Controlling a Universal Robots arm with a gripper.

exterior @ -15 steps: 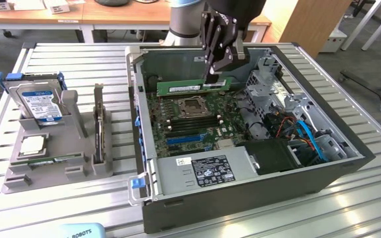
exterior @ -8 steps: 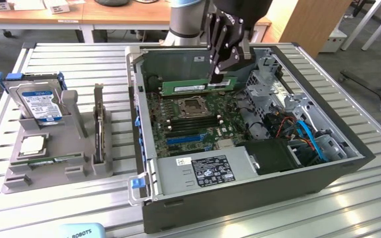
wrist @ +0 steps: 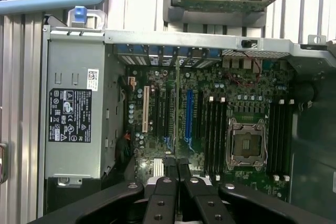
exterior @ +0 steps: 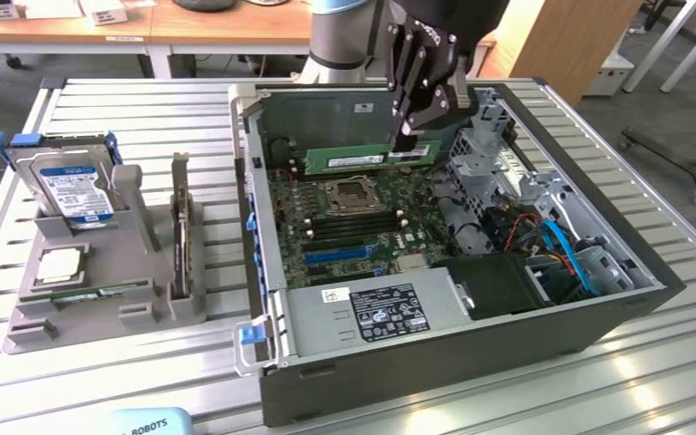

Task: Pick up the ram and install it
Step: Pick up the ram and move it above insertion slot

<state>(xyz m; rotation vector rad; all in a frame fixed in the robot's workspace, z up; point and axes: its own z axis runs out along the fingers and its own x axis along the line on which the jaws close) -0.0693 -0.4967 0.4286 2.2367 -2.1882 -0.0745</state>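
The ram (exterior: 361, 159), a long green stick with a white label, hangs level above the motherboard (exterior: 348, 222) inside the open computer case (exterior: 445, 362). My gripper (exterior: 409, 143) is shut on its upper edge, toward the exterior view's right end of the stick. In the wrist view the black fingers (wrist: 163, 192) are pressed together over the board, and the ram shows edge-on as a thin line (wrist: 177, 114) running out from them. The black memory slots (wrist: 215, 129) lie beside the empty processor socket (wrist: 244, 142).
A grey parts holder (exterior: 94, 272) on the exterior view's left carries a hard drive (exterior: 76, 186), a silver processor (exterior: 61, 265), a dark expansion card (exterior: 178, 227) and a thin green board (exterior: 88, 294). The power supply (exterior: 372, 313), cables (exterior: 565, 254) and drive bays crowd the case.
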